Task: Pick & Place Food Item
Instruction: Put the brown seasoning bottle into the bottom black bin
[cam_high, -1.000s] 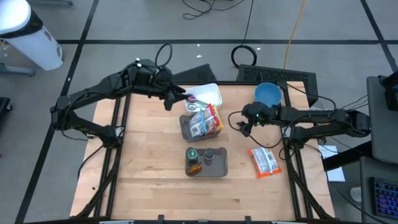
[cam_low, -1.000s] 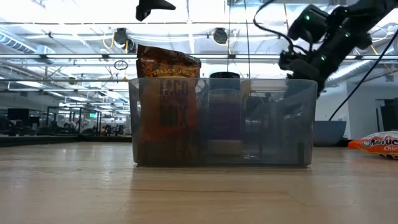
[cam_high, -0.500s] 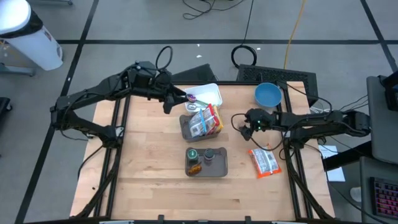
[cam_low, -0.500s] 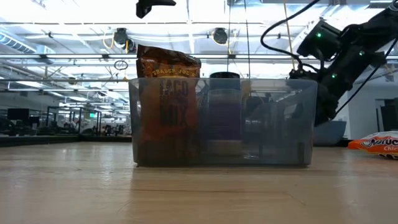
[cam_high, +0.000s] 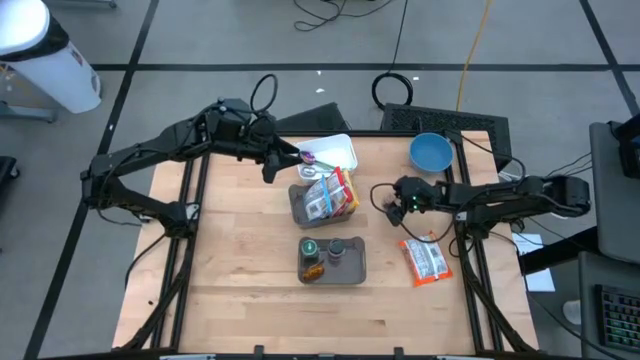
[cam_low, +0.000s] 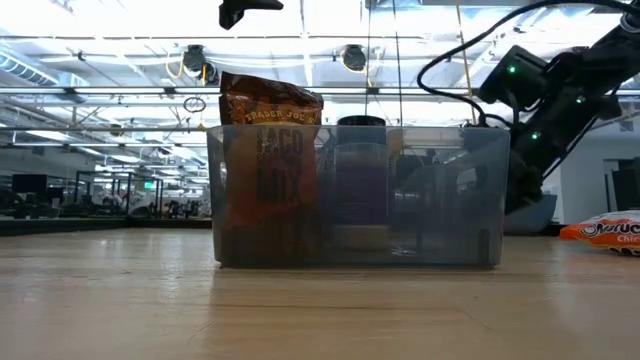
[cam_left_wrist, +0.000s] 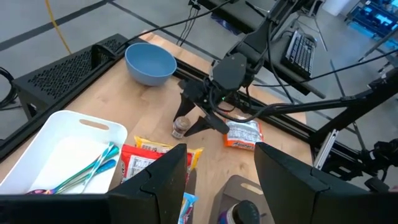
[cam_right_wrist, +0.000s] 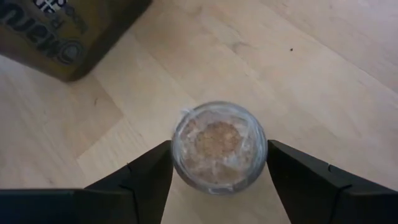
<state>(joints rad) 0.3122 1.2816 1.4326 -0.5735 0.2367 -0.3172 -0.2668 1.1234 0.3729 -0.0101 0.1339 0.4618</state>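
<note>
The left hand (cam_high: 270, 166) is held above the table's (cam_high: 240, 270) far-left part, just beside a white rectangular tray (cam_high: 340, 152); its two dark, blocky fingers (cam_left_wrist: 163, 180) are seen standing apart with nothing between them. The table is made of pale wooden boards with a visible grain. In the tray, thin utensils with teal and pink handles (cam_left_wrist: 93, 168) are laid.

Near the table's middle, a grey translucent bin (cam_high: 322, 203) is filled with glossy snack packets in red, yellow and blue. Nearer the front edge, a second translucent plastic bin (cam_low: 360, 195) with smooth straight walls is found; in it a crinkled brown packet (cam_low: 268, 150) stands upright, printed "TRADER JOE'S" and "TACO MIX", beside dark-lidded round jars.

To the right of the snack bin, a small clear round jar (cam_right_wrist: 217, 146) with brownish, grainy contents stands upright on the wood. The right hand (cam_high: 395, 208) is lowered over it, with one dark finger (cam_right_wrist: 140, 177) at each side of the jar; the fingers lie just beside the glass, and whether it is touched cannot be told.

A round, smooth blue bowl (cam_high: 431, 152) rests at the far right. An orange and white crinkled packet (cam_high: 424, 258) lies flat near the right edge; its lettering cannot be read.
</note>
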